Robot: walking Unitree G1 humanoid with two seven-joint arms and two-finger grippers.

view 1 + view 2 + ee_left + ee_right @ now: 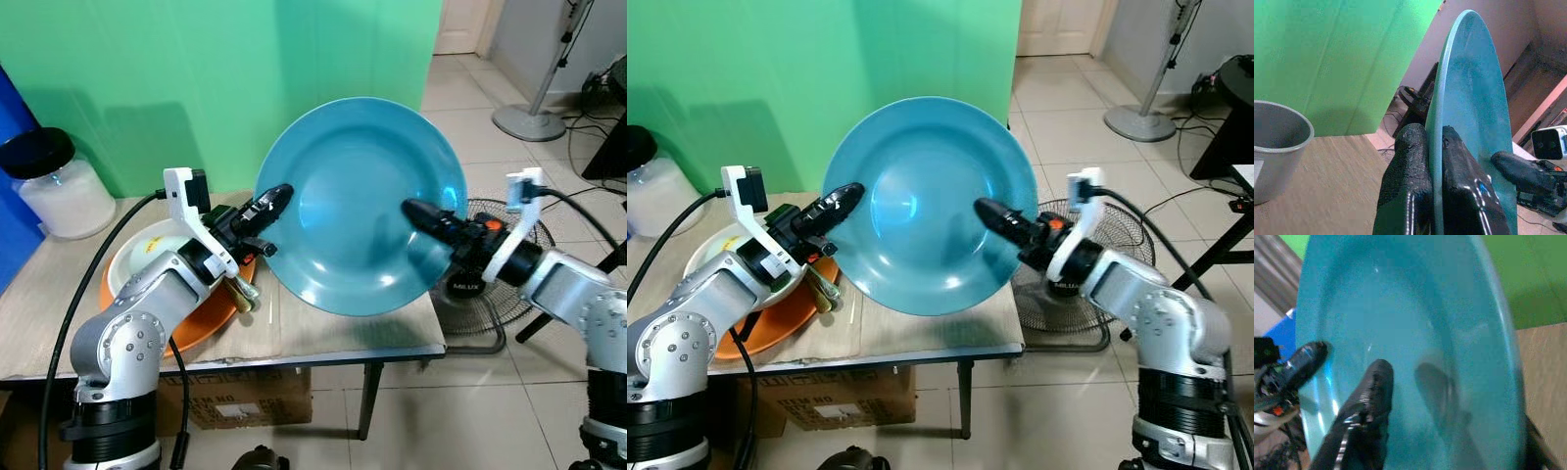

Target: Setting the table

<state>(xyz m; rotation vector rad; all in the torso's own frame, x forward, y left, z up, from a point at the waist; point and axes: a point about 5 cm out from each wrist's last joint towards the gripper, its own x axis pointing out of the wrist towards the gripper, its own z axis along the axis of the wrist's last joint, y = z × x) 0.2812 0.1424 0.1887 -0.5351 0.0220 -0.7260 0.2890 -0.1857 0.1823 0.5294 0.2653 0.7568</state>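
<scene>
The large round teal-blue plate (361, 206) is held upright in the air above the far right part of the wooden bench (323, 328), with its concave face turned toward the robot. Only the left pincer grips it; the right one is open around the opposite edge.

The left pincer (1434, 161) is pressed together on the plate's left rim: in the left wrist view one black finger lies against the back of the plate and the other against the front, with the rim between them. The right pincer (419, 212) is open around the plate's right edge; one black finger (1374, 396) lies across the inner face, and the other passes behind the rim, but it is not yet pinching the plate.

On the bench's left part sits a white bowl-shaped dish (142, 257) stacked inside a round orange plate (201, 323), partly hidden by the left arm. A clear jar with a black lid (54, 186) stands at the far left corner. A grey bucket-shaped container (1276, 147) appears in the left wrist view. A green backdrop (245, 78) stands behind the bench. A black floor fan (495, 284) lies on the tiled floor to the right.
</scene>
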